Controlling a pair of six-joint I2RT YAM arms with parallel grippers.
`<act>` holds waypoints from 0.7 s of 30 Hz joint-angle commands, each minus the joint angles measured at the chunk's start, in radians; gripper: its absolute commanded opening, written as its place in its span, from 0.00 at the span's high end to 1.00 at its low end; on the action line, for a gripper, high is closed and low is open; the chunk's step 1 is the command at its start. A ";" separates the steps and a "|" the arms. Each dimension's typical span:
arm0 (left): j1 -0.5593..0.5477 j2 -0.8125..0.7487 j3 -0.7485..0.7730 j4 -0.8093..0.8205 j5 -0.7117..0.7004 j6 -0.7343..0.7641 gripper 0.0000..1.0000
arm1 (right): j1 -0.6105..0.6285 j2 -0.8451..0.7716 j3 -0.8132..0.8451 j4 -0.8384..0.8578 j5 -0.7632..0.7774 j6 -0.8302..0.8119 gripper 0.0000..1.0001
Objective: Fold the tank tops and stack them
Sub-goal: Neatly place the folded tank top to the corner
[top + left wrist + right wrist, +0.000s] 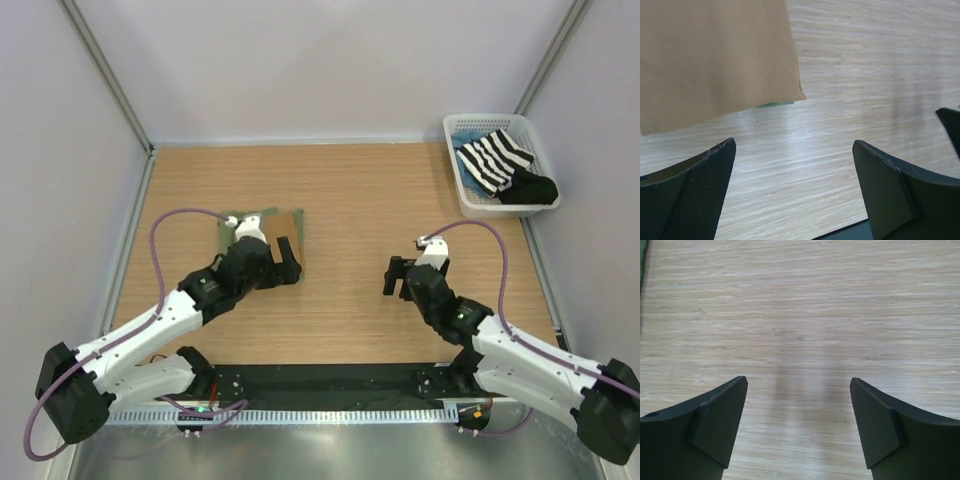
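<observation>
The tan-brown tank top (pixel 288 224) lies folded flat on the table at the left, stacked on the olive green tank top (pixel 229 229), whose edge shows at the pile's left side. In the left wrist view the tan cloth (pixel 715 60) fills the upper left, and a thin green sliver (pixel 775 104) peeks out under its corner. My left gripper (pixel 288 264) (pixel 794 145) hovers open just beside the pile's near right corner, holding nothing. My right gripper (pixel 398 275) (pixel 799 381) is open over bare wood at the table's middle right, well apart from the pile.
A white basket (pixel 468 128) stands at the far right corner, holding a black-and-white striped garment (pixel 492 160) and a black garment (pixel 530 189). A dark strip (pixel 330 380) runs along the near table edge between the arm bases. Grey walls close in three sides.
</observation>
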 commanded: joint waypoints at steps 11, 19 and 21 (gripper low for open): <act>-0.227 0.289 -0.021 0.042 -0.255 -0.150 0.06 | 0.006 -0.278 -0.108 0.152 0.058 0.006 0.08; -0.153 0.533 0.116 0.012 -0.429 -0.034 0.07 | 0.006 -0.287 -0.117 0.161 0.038 0.000 0.08; -0.104 0.620 0.165 0.013 -0.411 -0.006 0.07 | 0.004 -0.285 -0.117 0.163 0.038 -0.001 0.08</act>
